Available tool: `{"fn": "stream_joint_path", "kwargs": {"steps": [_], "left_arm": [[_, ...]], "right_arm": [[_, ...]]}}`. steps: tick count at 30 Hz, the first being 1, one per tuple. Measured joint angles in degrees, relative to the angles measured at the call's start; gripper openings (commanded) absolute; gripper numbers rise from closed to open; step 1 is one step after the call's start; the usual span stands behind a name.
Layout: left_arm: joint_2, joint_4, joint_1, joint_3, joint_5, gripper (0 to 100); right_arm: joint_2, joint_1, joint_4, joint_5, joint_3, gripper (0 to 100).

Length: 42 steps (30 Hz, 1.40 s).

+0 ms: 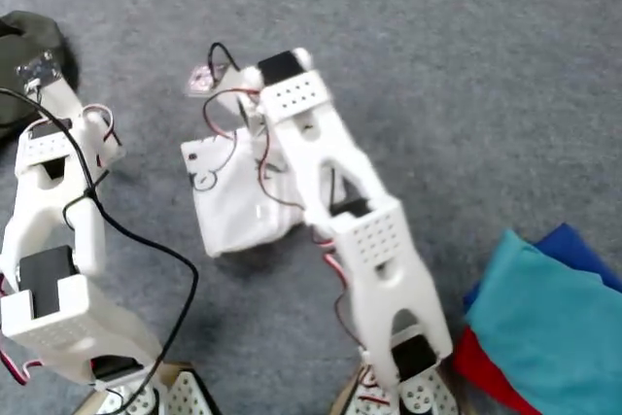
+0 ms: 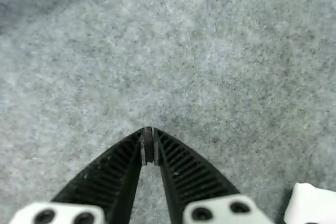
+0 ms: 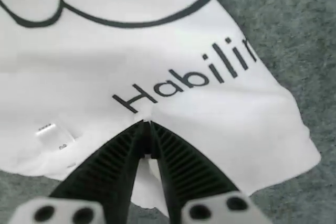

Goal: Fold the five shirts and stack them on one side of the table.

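Note:
A white shirt (image 1: 233,203) with black print lies folded in the middle of the grey table. The right arm (image 1: 321,153) stretches over it. In the right wrist view my right gripper (image 3: 145,128) is shut, its tips pinching a small pucker of the white shirt (image 3: 220,114) just below the lettering. The left arm (image 1: 53,201) stands at the table's left side beside a dark green shirt (image 1: 24,41). My left gripper (image 2: 147,145) is shut with nothing in it, over bare grey felt.
A pile of teal (image 1: 554,308), blue (image 1: 573,245) and red (image 1: 486,362) shirts lies at the right edge. Loose black and red cables (image 1: 233,114) hang along the arms. Bare felt (image 1: 466,94) stretches across the far right of the table.

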Motion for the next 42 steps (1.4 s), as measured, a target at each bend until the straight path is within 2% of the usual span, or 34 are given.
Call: {"fn": "stream_joint_path", "kwargs": {"steps": [10, 16, 23, 28, 35, 42], "left_arm": [[0.0, 0.0, 0.0, 0.0, 0.0, 2], [0.0, 0.0, 0.0, 0.0, 0.0, 2], [0.0, 0.0, 0.0, 0.0, 0.0, 2], [0.0, 0.0, 0.0, 0.0, 0.0, 2], [0.0, 0.0, 0.0, 0.0, 0.0, 2], [0.0, 0.0, -0.09, 0.0, 0.0, 2]], "right_arm": [[-2.9, 0.53, 1.76, 1.41, 4.66, 0.5], [-12.22, 1.93, 1.76, 2.64, 18.02, 0.5], [-26.37, 9.76, -1.14, 7.3, 37.63, 0.5], [-37.01, 10.29, -4.57, 8.97, 49.05, 0.5], [-41.32, 5.89, -8.79, 8.97, 48.0, 0.5], [-27.34, 0.18, -7.65, 6.68, 31.03, 0.5]]}}
